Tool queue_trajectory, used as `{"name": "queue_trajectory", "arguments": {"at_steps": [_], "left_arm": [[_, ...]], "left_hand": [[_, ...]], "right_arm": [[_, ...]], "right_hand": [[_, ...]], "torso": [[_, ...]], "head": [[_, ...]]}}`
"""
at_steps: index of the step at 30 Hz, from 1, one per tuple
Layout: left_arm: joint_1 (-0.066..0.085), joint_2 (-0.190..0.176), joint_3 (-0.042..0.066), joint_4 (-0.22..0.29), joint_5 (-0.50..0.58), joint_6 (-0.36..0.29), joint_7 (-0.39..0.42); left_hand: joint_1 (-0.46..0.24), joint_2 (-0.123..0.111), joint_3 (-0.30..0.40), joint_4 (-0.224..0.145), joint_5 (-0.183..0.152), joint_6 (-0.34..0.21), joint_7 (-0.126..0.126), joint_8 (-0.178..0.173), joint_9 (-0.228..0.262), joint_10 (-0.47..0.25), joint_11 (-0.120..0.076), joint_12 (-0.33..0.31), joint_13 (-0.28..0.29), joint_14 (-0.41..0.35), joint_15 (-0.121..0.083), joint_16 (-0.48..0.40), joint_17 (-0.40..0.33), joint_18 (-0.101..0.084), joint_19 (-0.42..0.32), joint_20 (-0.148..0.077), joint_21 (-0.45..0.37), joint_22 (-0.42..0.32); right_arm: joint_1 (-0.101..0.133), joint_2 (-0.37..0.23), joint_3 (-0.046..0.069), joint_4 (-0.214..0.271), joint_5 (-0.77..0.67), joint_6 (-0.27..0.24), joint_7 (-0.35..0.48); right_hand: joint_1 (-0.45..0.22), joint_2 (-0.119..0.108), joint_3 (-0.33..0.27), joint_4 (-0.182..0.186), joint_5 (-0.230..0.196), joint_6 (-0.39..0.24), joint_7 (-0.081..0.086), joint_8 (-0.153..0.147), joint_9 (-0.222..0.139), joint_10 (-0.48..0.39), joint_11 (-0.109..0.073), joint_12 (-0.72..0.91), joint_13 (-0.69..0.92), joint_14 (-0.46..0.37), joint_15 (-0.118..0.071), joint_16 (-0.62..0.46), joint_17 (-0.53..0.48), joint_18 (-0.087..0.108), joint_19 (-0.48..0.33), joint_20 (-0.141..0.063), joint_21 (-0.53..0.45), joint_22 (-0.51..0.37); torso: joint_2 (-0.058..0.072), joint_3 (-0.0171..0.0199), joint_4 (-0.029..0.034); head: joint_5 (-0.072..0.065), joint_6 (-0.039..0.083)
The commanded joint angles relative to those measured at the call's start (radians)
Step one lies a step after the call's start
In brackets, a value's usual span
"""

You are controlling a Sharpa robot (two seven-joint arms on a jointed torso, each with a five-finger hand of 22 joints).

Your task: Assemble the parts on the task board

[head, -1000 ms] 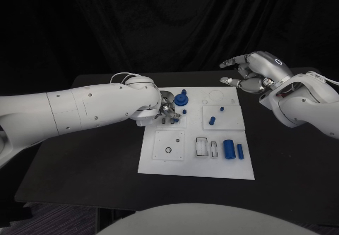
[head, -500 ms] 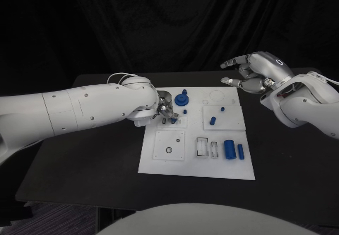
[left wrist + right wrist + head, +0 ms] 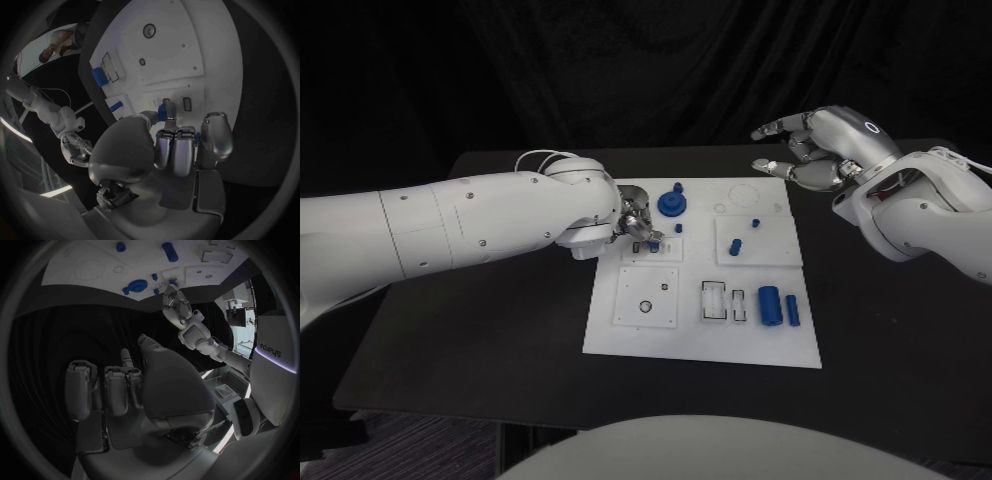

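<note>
Nearest you on the task board (image 3: 625,335), a fat blue cylinder (image 3: 767,305) and a slim peg (image 3: 792,309) lie waiting at right. Farther in, your left hand (image 3: 635,228) pinches a small blue part (image 3: 163,110) over its socket — poised for insertion. Your right hand (image 3: 808,150) hovers released beyond the far right corner.

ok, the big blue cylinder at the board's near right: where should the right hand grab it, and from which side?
Probably by its middle, from straight above. The big blue cylinder lies flat on the task board, long axis running near to far, so fingers could close across its round flanks. A thinner blue pin lies close on its right, leaving that side tight. The right hand hovers holding nothing.
</note>
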State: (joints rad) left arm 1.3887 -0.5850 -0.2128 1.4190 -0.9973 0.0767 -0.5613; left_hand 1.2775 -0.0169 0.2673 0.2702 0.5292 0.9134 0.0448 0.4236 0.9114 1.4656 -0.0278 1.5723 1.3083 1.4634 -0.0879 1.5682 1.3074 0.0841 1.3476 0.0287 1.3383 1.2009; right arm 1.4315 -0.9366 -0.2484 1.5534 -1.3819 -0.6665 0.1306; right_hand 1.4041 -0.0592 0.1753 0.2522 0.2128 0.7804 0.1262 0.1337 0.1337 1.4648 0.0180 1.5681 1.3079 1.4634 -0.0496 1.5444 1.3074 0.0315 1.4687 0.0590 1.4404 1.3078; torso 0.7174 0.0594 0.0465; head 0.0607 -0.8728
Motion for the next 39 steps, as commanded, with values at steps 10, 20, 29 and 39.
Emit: {"name": "queue_trajectory", "arguments": {"at_steps": [10,20,29,39], "left_arm": [[-0.006,-0.005,0.001,0.009,0.001,-0.017,0.005],[-0.016,-0.010,0.001,0.012,0.001,-0.018,0.005],[-0.019,-0.012,0.001,0.013,0.001,-0.019,0.004],[-0.021,-0.013,0.001,0.014,0.001,-0.018,0.005]], "left_hand": [[-0.013,0.000,0.022,-0.010,-0.003,-0.005,-0.004,-0.005,0.002,0.105,-0.004,-0.001,0.263,0.107,0.007,0.003,0.263,0.008,-0.001,0.002,-0.009,-0.005],[-0.020,-0.001,0.030,-0.011,-0.007,-0.006,-0.003,-0.009,0.003,0.105,-0.003,-0.001,0.263,0.107,0.008,0.003,0.263,0.009,-0.004,0.003,-0.012,-0.007],[-0.025,-0.002,0.034,-0.010,-0.010,-0.006,-0.002,-0.011,0.004,0.105,-0.002,-0.001,0.263,0.107,0.009,0.003,0.263,0.009,-0.004,0.004,-0.013,-0.007],[-0.029,-0.002,0.037,-0.010,-0.014,-0.005,-0.002,-0.012,0.005,0.105,-0.002,-0.001,0.263,0.107,0.009,0.003,0.263,0.009,-0.005,0.004,-0.014,-0.008]], "right_arm": [[0.001,-0.002,0.001,0.006,-0.002,0.007,-0.025],[0.001,-0.002,0.001,0.005,-0.002,0.011,-0.027],[0.001,-0.001,0.001,0.004,-0.002,0.014,-0.029],[0.001,-0.001,0.001,0.004,-0.002,0.018,-0.031]], "right_hand": [[0.009,0.010,0.004,-0.011,0.010,0.007,-0.001,-0.002,-0.003,0.106,0.008,0.003,0.263,0.098,0.007,-0.005,0.225,0.003,0.039,0.007,-0.004,0.217],[0.012,0.011,0.005,-0.014,0.013,0.007,0.000,-0.003,-0.004,0.106,0.008,0.003,0.263,0.098,0.007,-0.005,0.224,0.003,0.039,0.007,-0.004,0.217],[0.013,0.012,0.006,-0.015,0.015,0.007,0.000,-0.003,-0.004,0.106,0.008,0.003,0.263,0.097,0.007,-0.006,0.223,0.003,0.039,0.007,-0.004,0.217],[0.014,0.012,0.007,-0.016,0.016,0.007,0.000,-0.003,-0.005,0.106,0.008,0.003,0.263,0.097,0.007,-0.005,0.224,0.003,0.039,0.007,-0.005,0.217]], "torso": [[0.000,0.0001,-0.0001],[0.000,0.0004,0.0001],[0.000,0.0000,0.0000],[0.000,0.0000,0.0000]], "head": [[0.000,0.000],[0.002,0.000],[0.005,0.000],[0.006,0.000]]}}
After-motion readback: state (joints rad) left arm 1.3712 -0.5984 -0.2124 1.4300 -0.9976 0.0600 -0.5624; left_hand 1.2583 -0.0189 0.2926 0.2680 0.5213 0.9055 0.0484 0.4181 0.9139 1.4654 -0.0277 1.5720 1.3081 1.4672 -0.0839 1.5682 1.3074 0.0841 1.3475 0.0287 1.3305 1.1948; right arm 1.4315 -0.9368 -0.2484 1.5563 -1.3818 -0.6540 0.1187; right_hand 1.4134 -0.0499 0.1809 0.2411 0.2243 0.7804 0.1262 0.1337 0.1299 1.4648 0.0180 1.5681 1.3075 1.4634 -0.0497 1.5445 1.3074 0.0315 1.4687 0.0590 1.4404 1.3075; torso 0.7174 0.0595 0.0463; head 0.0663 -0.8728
